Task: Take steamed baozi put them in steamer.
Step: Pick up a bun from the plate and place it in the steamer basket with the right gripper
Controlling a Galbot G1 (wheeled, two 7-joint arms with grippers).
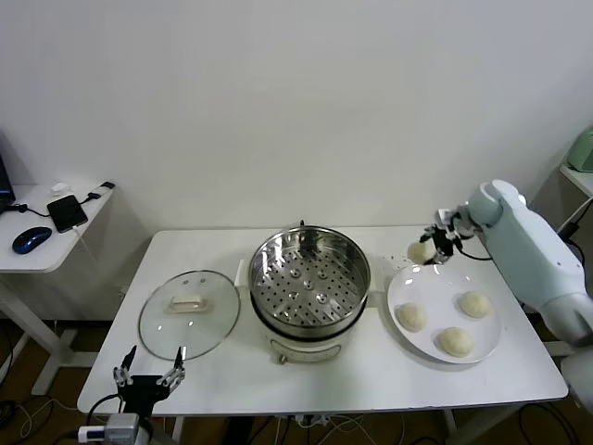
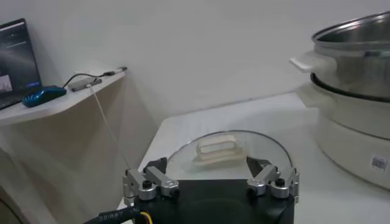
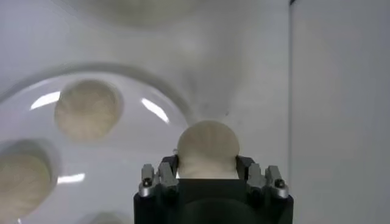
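Observation:
My right gripper is shut on one steamed baozi, a smooth cream-white bun held in the air above the far left rim of the white plate. In the right wrist view the bun fills the gap between the fingers of the gripper. Three more baozi lie on the plate. The shiny steamer stands at the table's middle, to the left of the plate, its perforated tray bare. My left gripper hangs open at the table's front left edge, holding nothing.
A round glass lid with a cream handle lies flat left of the steamer, just beyond the left gripper. A low side table with a mouse and a phone stands at the far left. The wall runs behind the table.

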